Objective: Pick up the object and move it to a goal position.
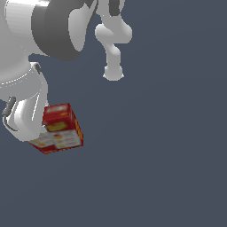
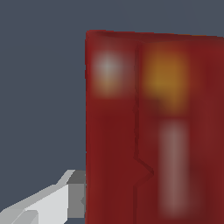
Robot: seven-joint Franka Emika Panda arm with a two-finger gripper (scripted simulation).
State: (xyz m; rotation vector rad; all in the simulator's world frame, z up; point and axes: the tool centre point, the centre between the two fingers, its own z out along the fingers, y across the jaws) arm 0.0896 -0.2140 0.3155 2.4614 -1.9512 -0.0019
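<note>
- Background (image 1: 168, 146): one plain surface of dark slate blue-grey fills the exterior view from edge to edge.
- No seam, edge or horizon divides it, so floor and wall cannot be told apart.
- Texture: smooth and matte, without pattern or marking.
- Lighting: even and diffuse; the tone is nearly uniform throughout, with no distinct cast shadow on it.
- Wrist view: the same flat blue-grey field (image 2: 41, 87) shows, equally featureless.
</note>
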